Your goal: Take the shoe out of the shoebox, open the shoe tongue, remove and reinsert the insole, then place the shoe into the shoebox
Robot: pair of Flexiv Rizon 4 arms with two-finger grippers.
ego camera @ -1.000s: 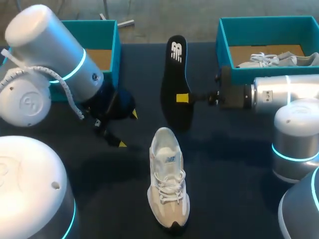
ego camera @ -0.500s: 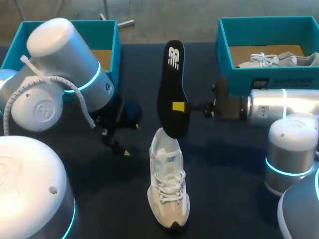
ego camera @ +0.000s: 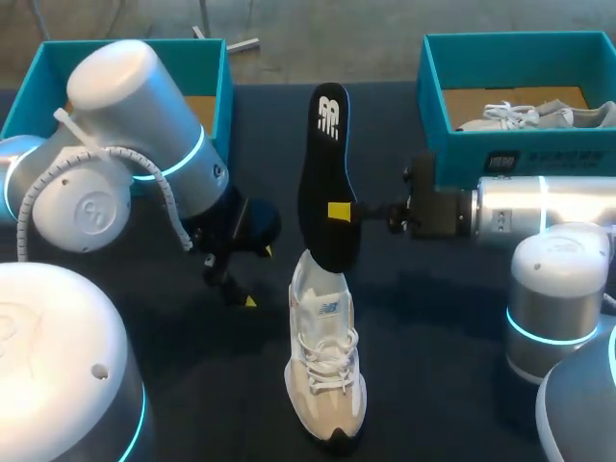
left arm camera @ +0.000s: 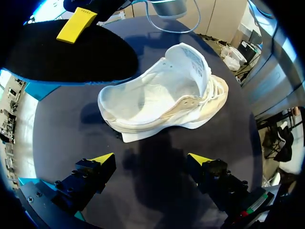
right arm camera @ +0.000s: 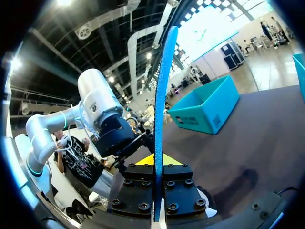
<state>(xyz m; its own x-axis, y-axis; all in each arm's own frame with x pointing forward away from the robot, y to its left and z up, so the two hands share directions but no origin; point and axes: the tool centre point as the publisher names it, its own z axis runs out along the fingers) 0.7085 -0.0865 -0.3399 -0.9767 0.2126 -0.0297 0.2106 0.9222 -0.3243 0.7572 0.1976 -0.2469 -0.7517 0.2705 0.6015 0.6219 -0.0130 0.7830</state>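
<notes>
**Insole pinched edge-up at the shoe's heel**

The right end effector [ego camera: 340, 211] is clamped on the black insole [ego camera: 322, 183], holding it on edge with its lower end near the heel opening of the white shoe [ego camera: 325, 351]. The shoe stands upright on the dark tabletop [ego camera: 433, 385]. Beside the shoe's heel, the left end effector [left arm camera: 151, 159] hangs with its fingers spread wide, gripping nothing.

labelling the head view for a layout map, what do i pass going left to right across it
left shoebox → left end effector → insole → right shoebox. The white shoe and the right end effector overlap the insole, so they are left out.
</notes>
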